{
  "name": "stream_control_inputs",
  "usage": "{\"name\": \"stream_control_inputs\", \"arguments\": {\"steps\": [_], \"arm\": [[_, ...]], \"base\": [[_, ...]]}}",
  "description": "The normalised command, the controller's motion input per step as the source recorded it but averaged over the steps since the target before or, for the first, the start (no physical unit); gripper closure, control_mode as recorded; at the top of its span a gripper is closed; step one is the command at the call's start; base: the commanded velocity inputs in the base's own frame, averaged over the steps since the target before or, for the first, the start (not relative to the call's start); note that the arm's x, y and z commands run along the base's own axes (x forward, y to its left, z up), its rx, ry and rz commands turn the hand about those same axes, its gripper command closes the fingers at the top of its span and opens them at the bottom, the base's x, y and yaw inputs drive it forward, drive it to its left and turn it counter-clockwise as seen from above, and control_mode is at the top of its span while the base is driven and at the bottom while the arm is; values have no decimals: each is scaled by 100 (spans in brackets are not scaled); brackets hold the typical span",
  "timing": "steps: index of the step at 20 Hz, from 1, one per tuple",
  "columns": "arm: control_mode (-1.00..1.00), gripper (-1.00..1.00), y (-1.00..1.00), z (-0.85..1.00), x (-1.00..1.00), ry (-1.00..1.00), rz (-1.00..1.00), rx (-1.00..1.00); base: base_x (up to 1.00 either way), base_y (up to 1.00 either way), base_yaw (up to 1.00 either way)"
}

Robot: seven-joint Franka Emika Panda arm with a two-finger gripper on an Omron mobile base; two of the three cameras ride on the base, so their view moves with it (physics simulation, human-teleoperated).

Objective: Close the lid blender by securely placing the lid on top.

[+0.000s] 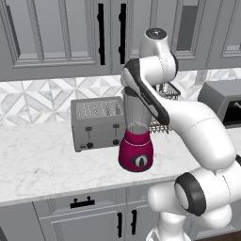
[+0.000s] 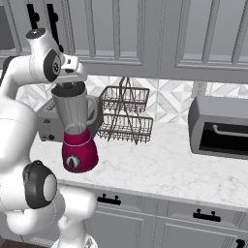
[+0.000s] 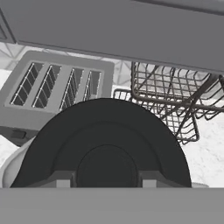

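The gripper (image 2: 71, 83) stood directly above the blender (image 2: 77, 133), pointing down, and its jaws were wide apart, one on each side of the knob of the dark lid (image 3: 105, 148). In the hand view the lid was a wide black disc with a raised round centre, and the two fingers (image 3: 61, 178) pressed against the knob from both sides. In the right base view the lid sat at the mouth of the jar (image 2: 72, 114); if it was fully seated I could not tell. The blender stood on the marble counter (image 1: 42, 160) near its front edge, with the magenta base (image 1: 136, 151) and its round dial facing forward. In the left base view the arm covered the upper part of the jar. The toaster (image 1: 96, 122) stood just beside the blender, at about ten o'clock from it in the left base view, a little further back on the counter. A wire rack (image 2: 126, 116) stood near the blender, at about two o'clock from it in the right base view, close to the tiled wall. A grey oven (image 2: 220, 128) stood well apart, at three o'clock. Grey cabinets (image 2: 145, 34) hung above the counter.
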Motion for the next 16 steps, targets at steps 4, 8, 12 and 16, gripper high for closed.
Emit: {"name": "stream_control_inputs", "arguments": {"steps": [4,8,12,16], "arm": [[-100,100,0,37,-1,2,-6,0],[-100,100,0,38,-12,2,-5,0],[-100,100,0,7,-18,10,-4,0],[-100,100,0,0,-15,20,-5,0]], "base": [[0,0,0],[0,0,0],[0,0,0],[0,0,0]]}}
